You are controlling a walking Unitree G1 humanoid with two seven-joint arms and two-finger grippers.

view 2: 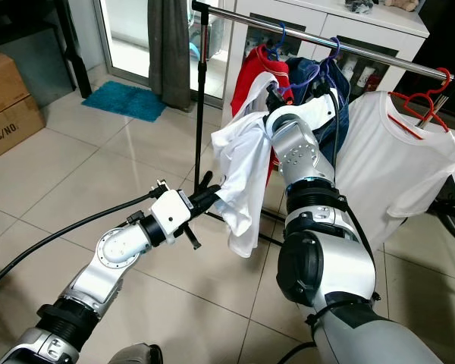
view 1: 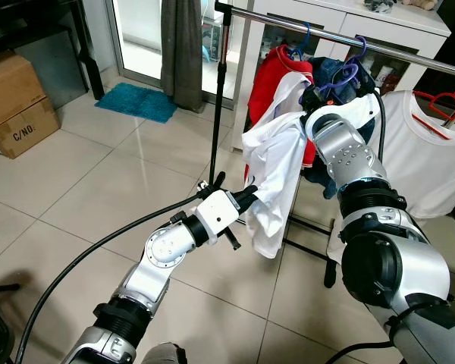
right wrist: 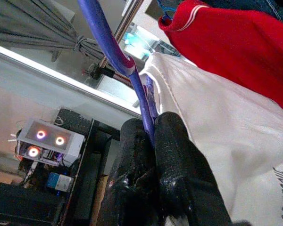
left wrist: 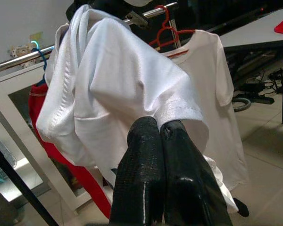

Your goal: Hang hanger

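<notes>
Purple plastic, thin and curved: the hanger (right wrist: 114, 52) is pinched between the two black fingers of the right gripper (right wrist: 153, 136), which is closed on it up by the steel rail (view 1: 349, 44); its hook (view 1: 347, 73) sits just under the rail without clearly resting on it. A white shirt (view 1: 274, 173) droops from the hanger in a bunched fold. The left gripper (view 1: 249, 196) reaches in from below and its fingers (left wrist: 146, 155) are pressed together on the shirt's hem. On the rail behind hang a red shirt (view 1: 274, 68) on a blue hanger (view 1: 299, 42) and a dark denim garment (view 1: 335, 70), and further to the right a second white shirt (view 1: 425, 148) on a red hanger (view 1: 444, 106). The rail stands on a black upright pole (view 1: 220, 91). The floor (view 1: 106, 189) is glossy pale tile with grey grout lines, and a black cable (view 1: 83, 250) runs across it to the left arm. At far left a cardboard box (view 1: 19, 102) sits by dark furniture; a teal mat (view 1: 136, 101) lies before a glass door, with a grey curtain (view 1: 182, 49) hanging beside it. A white cabinet (view 1: 364, 23) stands behind the rail.
</notes>
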